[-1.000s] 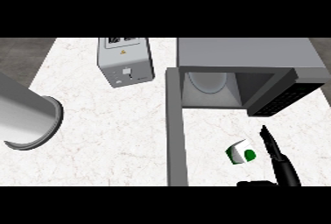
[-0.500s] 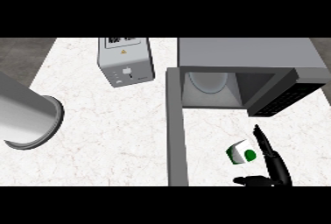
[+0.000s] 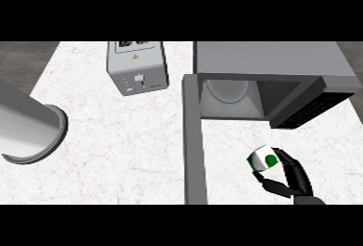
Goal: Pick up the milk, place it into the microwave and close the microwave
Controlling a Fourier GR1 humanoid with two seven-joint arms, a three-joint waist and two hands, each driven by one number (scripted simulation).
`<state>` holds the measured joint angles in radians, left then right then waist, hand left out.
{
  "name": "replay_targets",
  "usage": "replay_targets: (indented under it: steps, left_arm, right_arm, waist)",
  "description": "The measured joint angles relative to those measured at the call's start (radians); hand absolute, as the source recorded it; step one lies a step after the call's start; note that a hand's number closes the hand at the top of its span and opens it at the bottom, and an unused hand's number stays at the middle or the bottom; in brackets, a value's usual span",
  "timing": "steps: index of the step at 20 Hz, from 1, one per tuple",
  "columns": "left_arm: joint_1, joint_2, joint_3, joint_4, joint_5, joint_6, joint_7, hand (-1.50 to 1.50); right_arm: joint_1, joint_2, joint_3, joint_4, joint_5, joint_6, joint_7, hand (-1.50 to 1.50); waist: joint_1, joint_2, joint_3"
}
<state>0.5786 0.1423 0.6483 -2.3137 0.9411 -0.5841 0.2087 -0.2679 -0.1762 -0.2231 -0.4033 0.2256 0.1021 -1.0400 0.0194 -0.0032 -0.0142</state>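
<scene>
Head view. The microwave (image 3: 273,67) stands at the far right of the white marbled counter (image 3: 120,144). Its cavity faces the viewer and is open; a pale round turntable plate (image 3: 227,90) shows on the cavity floor. The microwave door (image 3: 194,139) is swung fully open and runs as a long grey bar from the left front corner of the microwave toward the near edge of the counter. The dark control panel (image 3: 309,108) sits at the right front corner of the microwave, angled outward.

The milk (image 3: 263,159), a small white carton with a green round mark, is outside the microwave. It sits in front of the cavity opening, to the right of the open door and well apart from the cavity floor. Whether it rests on the counter or is lifted off it cannot be determined.

The right hand (image 3: 292,177) enters from the lower edge, in front of the microwave's control panel. Its fingers lie along the right side of the carton and its thumb curls under the carton's near edge, so the hand is closed around the milk.

To the left of the microwave stands a grey toaster-like appliance (image 3: 137,68). Farther left of the microwave, a large grey cylinder with a dark rim crosses the view's left edge.
</scene>
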Motion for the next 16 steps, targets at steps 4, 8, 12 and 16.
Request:
replay_targets:
  steps: [4, 8, 12, 16]
  left_arm:
    - [-0.012, -0.001, -0.003, -0.001, 0.004, 0.007, 0.005, -1.50]
    - [-0.005, 0.021, 0.022, 0.000, 0.042, 0.003, 0.012, -1.50]
    - [-0.008, 0.012, 0.018, -0.004, 0.052, 0.000, 0.019, -1.50]
    - [0.004, -0.003, 0.026, -0.004, 0.063, -0.024, 0.022, -1.50]
  right_arm:
    - [-0.045, 0.000, 0.006, 0.042, 0.008, 0.002, -0.009, 1.50]
    - [-0.075, 0.013, 0.003, 0.066, 0.006, 0.000, -0.021, 1.50]
    - [-0.099, 0.041, -0.005, 0.079, -0.007, -0.001, -0.026, 1.50]
    - [-0.148, 0.063, -0.046, 0.089, -0.047, -0.021, -0.010, 1.50]
  waist:
    - [0.003, 0.002, 0.005]
    - [0.009, 0.004, 0.010]
    - [0.005, 0.005, 0.011]
    - [0.006, 0.006, 0.014]
